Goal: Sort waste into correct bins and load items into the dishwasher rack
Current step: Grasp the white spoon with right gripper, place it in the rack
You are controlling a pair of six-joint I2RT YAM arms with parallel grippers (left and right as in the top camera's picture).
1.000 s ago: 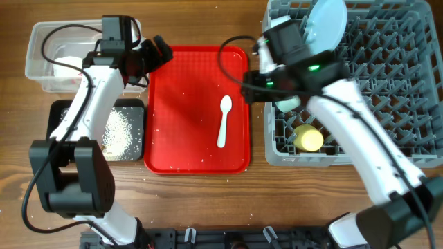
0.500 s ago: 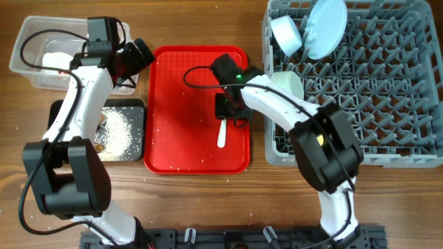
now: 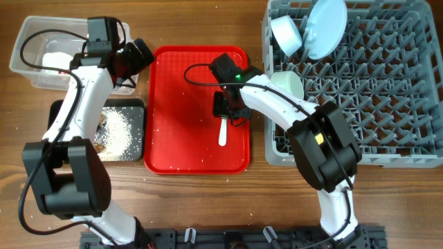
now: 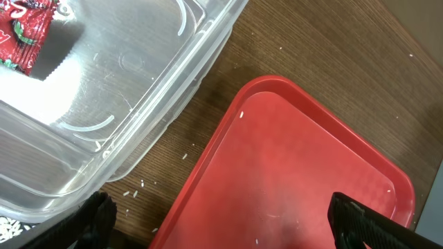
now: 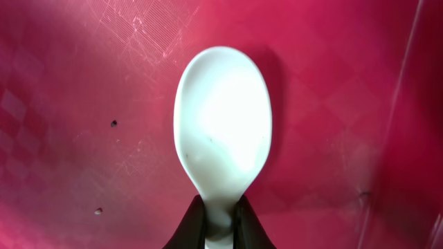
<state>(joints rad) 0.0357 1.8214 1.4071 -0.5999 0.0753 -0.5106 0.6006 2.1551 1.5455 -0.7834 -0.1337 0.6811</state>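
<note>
The white plastic spoon (image 3: pixel 222 135) lies on the flat red tray (image 3: pixel 180 104), right of its middle. My right gripper (image 3: pixel 225 111) is down on it, shut on the neck just below the spoon's bowl (image 5: pixel 223 117); both dark fingers (image 5: pixel 201 221) press the neck. My left gripper (image 3: pixel 142 52) hangs open over the tray's far left corner (image 4: pixel 297 159), beside the clear box (image 3: pixel 41 52), nothing between its fingers. The box holds a red wrapper (image 4: pixel 24 34) and a white napkin (image 3: pixel 55 61). The grey rack (image 3: pixel 387 83) carries the blue plate (image 3: pixel 327 28), white bowl (image 3: pixel 285 33) and green bowl (image 3: pixel 287 83).
A black tray (image 3: pixel 135 107) with rice grains (image 3: pixel 118 131) sits in front of the clear box, left of the red tray. Stray grains dot the wood (image 4: pixel 142 183) between box and tray. My right arm reaches back across the rack's left edge.
My right arm swung from the rack's left side to the red tray, came down over the spoon and closed on its neck. The left arm shifted slightly left, still open.
</note>
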